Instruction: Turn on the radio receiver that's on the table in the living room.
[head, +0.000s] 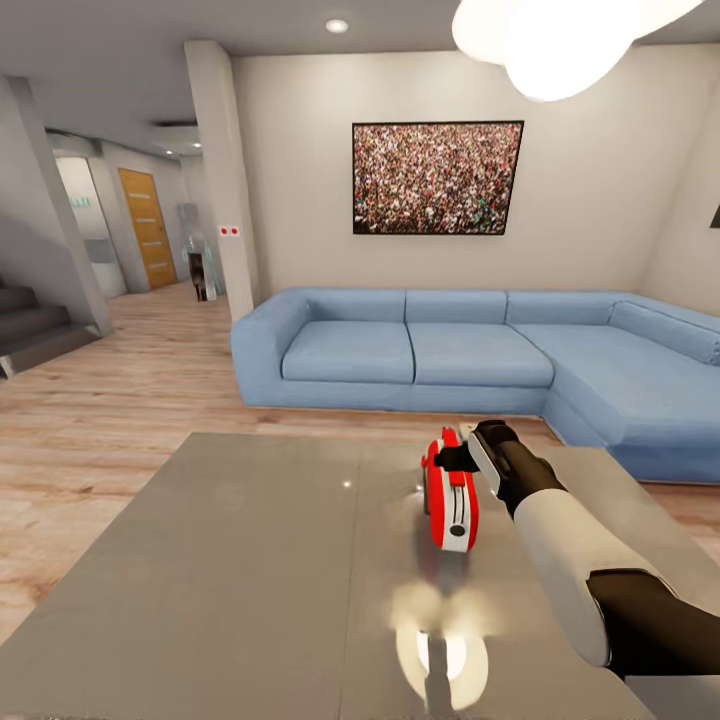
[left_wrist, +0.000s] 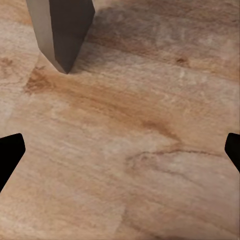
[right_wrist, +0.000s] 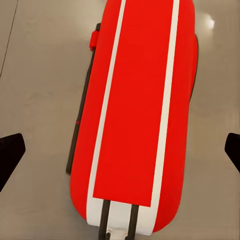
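The radio receiver (head: 450, 497) stands on edge on the glossy grey desk (head: 230, 560), toward its far side, w/ the blue sofa (head: 480, 350) behind in the living room. The right gripper (head: 468, 450) sits just above/behind the radio's top edge, arm reaching in from the robot's right. In the right wrist view the red body w/ white stripes (right_wrist: 135, 115) lies between the two dark fingertips (right_wrist: 10, 155), which are spread wide apart and well clear of it, so the gripper is open and holds nothing. The left gripper (left_wrist: 120, 160) hangs over the wood floor (left_wrist: 130, 125) near a desk leg (left_wrist: 62, 30), also spread wide, empty. Main risk, imo: the radio balances on a narrow edge, so a push from above or the side could tip it flat or skid it across the slick top, poss. toward the far edge. The switch isn't clearly visible from here; can't tell which side it's on, so a blind press may miss. Closing hard on the rounded casing could also squirt it out.
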